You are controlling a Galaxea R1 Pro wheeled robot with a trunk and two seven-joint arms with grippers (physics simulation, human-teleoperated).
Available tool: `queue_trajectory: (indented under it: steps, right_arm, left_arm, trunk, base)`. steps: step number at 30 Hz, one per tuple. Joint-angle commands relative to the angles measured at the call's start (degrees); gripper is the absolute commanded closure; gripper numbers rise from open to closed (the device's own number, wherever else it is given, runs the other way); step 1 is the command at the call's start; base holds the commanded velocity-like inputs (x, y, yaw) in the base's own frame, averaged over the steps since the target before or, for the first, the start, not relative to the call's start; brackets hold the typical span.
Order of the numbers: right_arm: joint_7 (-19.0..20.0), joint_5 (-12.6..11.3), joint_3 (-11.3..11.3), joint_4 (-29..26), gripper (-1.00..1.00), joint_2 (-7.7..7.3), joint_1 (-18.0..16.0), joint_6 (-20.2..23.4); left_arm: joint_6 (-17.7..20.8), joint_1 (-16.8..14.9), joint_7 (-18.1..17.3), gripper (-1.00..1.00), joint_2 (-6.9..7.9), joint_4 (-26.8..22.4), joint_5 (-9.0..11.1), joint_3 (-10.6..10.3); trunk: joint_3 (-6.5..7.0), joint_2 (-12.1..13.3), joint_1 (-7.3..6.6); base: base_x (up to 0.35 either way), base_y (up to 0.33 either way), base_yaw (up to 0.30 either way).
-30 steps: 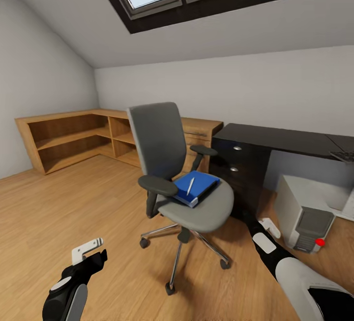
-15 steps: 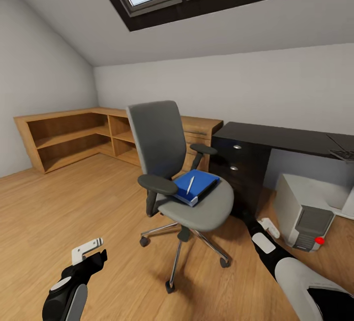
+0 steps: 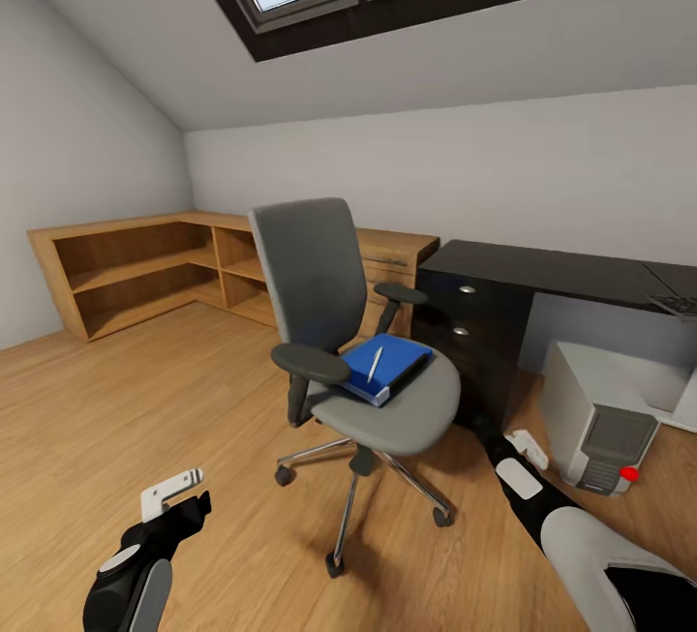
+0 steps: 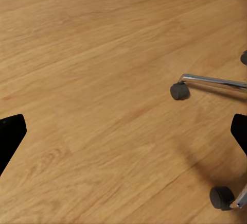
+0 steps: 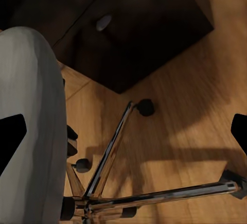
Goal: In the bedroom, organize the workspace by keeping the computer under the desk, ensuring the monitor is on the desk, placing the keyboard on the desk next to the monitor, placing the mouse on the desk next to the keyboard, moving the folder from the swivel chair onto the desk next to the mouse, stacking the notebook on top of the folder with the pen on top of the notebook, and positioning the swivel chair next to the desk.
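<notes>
The grey swivel chair [image 3: 329,322] stands mid-floor, left of the black desk [image 3: 552,272]. On its seat lies the blue folder [image 3: 399,357] with the white pen [image 3: 375,364] on top. I cannot make out the notebook. The light-grey computer [image 3: 605,419] sits on the floor by the desk's right part. A corner of the keyboard [image 3: 678,304] shows on the desk. Monitor and mouse are out of view. My left gripper [image 3: 174,489] [image 4: 123,136] hangs open over bare floor. My right gripper [image 3: 528,448] [image 5: 123,136] is open, low beside the chair's star base [image 5: 103,198].
A light wooden L-shaped shelf unit [image 3: 145,274] runs along the left and back walls. The desk's black drawer block [image 3: 474,342] [image 5: 128,23] stands just right of the chair. Casters [image 4: 180,91] sit near my left gripper. Wooden floor [image 3: 145,400] spreads left of the chair.
The whole picture crept up a trifle a second ago, a camera shift. Only the right arm has moved since, slightly to the left.
</notes>
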Motion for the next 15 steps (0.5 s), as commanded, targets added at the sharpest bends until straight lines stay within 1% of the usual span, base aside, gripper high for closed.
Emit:
queue_trajectory:
  steps: [1,3,4,5,15]
  right_arm:
    - [0.0,-0.2,-0.2,0.0,-1.0,0.02,0.0,0.1]
    - [0.0,-0.2,-0.2,0.0,-1.0,0.02,0.0,0.6]
    - [0.1,-0.2,-0.2,-0.1,-1.0,0.04,0.0,2.8]
    - [0.1,-0.2,-0.2,-0.1,-1.0,0.04,0.0,3.6]
    - [1.1,-0.2,-0.3,-0.3,-1.0,-0.05,0.0,8.6]
  left_arm:
    - [0.1,0.0,0.4,-1.0,-0.03,-0.1,0.6,0.0]
    - [0.2,0.0,0.4,-1.0,-0.04,-0.1,0.6,0.0]
    - [0.2,0.0,0.4,-1.0,-0.04,-0.1,0.6,0.0]
    - [0.2,0.0,0.4,-1.0,-0.05,-0.1,0.7,0.0]
    - [0.2,0.0,0.4,-1.0,-0.04,-0.1,0.7,0.0]
  trunk:
    - [-0.06,0.0,-0.01]
    - [-0.06,0.0,-0.01]
    - [-0.06,0.0,-0.01]
    - [-0.06,0.0,-0.01]
    - [-0.06,0.0,-0.01]
  base:
    - [0.0,0.0,0.0]
    - [0.0,0.0,0.0]
    - [0.0,0.0,0.0]
    - [0.0,0.0,0.0]
    - [0.0,0.0,0.0]
